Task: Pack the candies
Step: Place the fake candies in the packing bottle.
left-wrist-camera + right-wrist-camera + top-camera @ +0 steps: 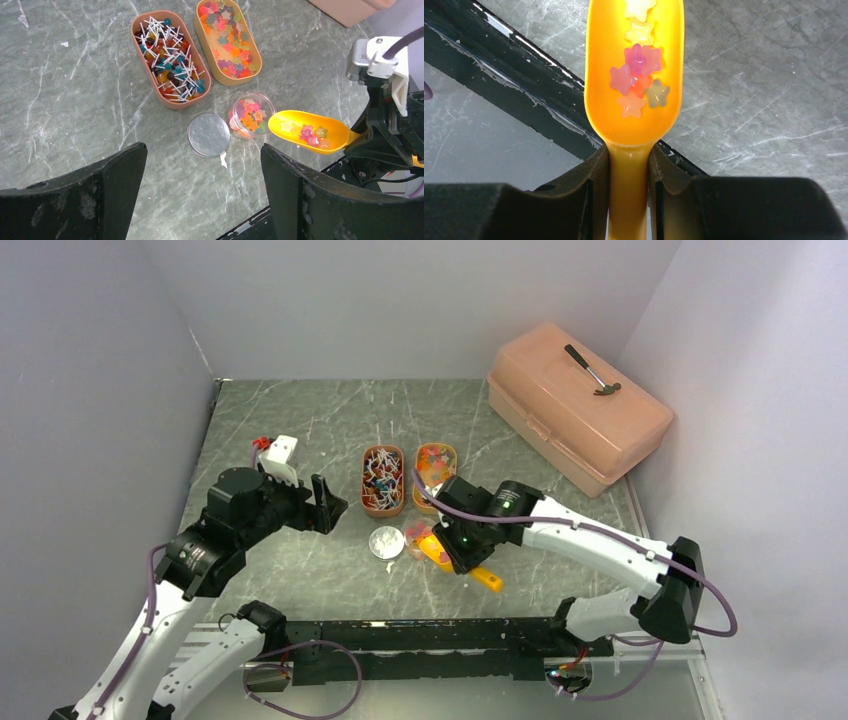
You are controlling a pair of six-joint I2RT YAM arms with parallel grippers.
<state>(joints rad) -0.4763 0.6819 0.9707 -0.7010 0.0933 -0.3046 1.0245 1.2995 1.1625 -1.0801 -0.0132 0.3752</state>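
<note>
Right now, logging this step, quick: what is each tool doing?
Left tool: open, holding nothing.
Right tool: shut on the orange scoop.

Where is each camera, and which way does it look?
Top external: high behind the robot, looking down at the table; left gripper and right gripper show.
Left wrist: on the left arm, facing the candy trays; its open fingers show.
Right wrist: on the right arm, facing the scoop its fingers pinch.
Both wrist views share the scoop holding star candies.

My right pincer (628, 170) is matte black; the plastic scoop (634, 131) glossy orange-yellow; its star-shaped gummy candies (638, 60) pink, yellow, peach, grey-green; the stone worktop (774, 100) grey, white-veined.
</note>
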